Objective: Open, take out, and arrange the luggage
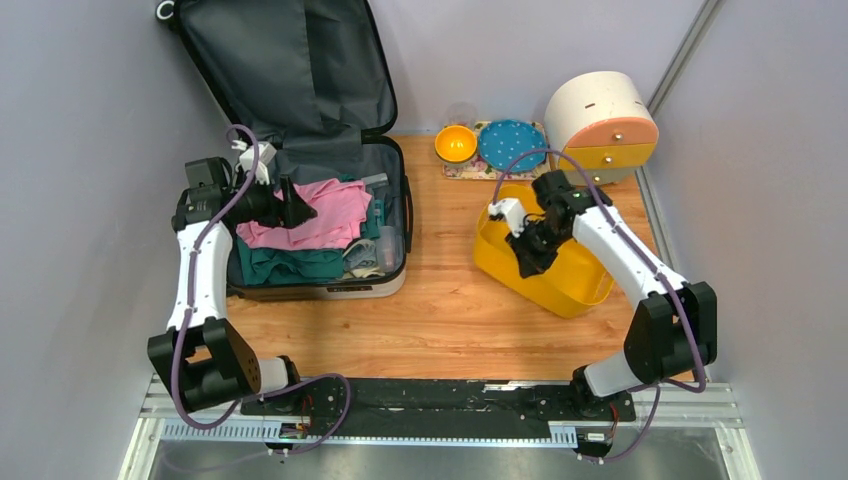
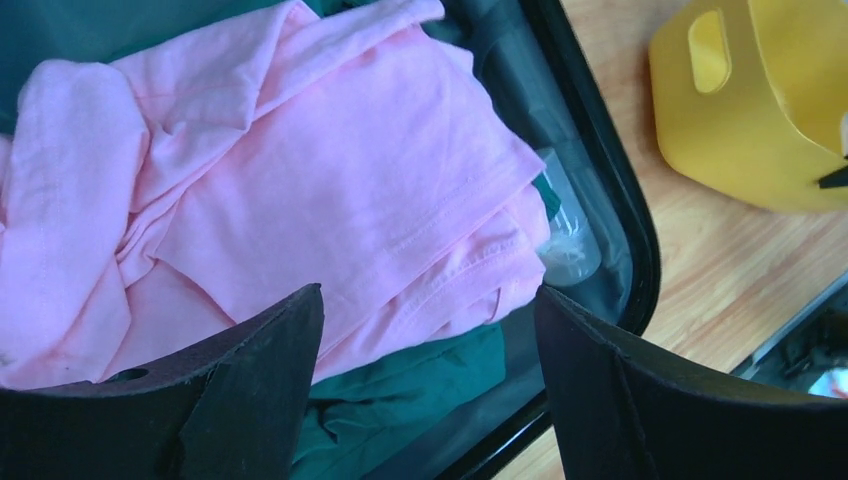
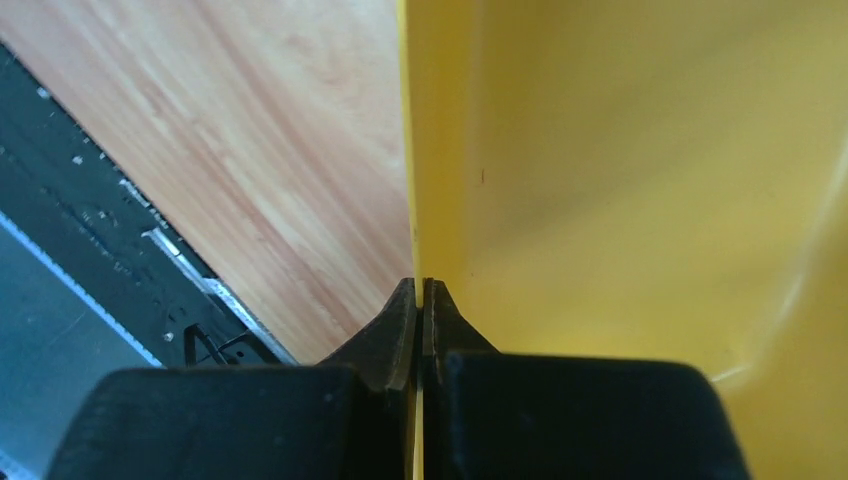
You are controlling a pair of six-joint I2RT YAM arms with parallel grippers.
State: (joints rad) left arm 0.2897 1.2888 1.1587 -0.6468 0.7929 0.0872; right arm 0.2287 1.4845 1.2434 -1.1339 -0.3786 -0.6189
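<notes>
My left gripper (image 2: 430,300) is spread wide with nothing between its jaws. It is poised just above the crumpled pink cotton T-shirt (image 2: 350,180) that tops the pile inside the silver-white hard-shell suitcase (image 1: 335,288). I have it angled down at the shirt because that garment lies uppermost and has to come out before I can reach the dark green garment (image 1: 290,265) under it.

The suitcase lies flat at the left rear of the wooden worktop (image 1: 440,320), with its grey-lined lid standing up against the back wall. The opening step looks done to me, and unpacking is the step in hand.

My right gripper (image 3: 420,290) is pressed together on a side wall of the yellow plastic bin (image 1: 565,285), one finger inside and one outside, pinching the thin rim. I judge that hold is there to shift the bin so the clothes have somewhere to land. The bin sits well apart from the suitcase, with bare wood between them, and the part of its interior I can see holds nothing.

A clear plastic item (image 2: 565,235) is tucked against the suitcase's right wall beside the shirt; it is too blurred for me to name.

If I close on a single layer, the shirt may unfold and trail, so I would aim for a bunched fold.
</notes>
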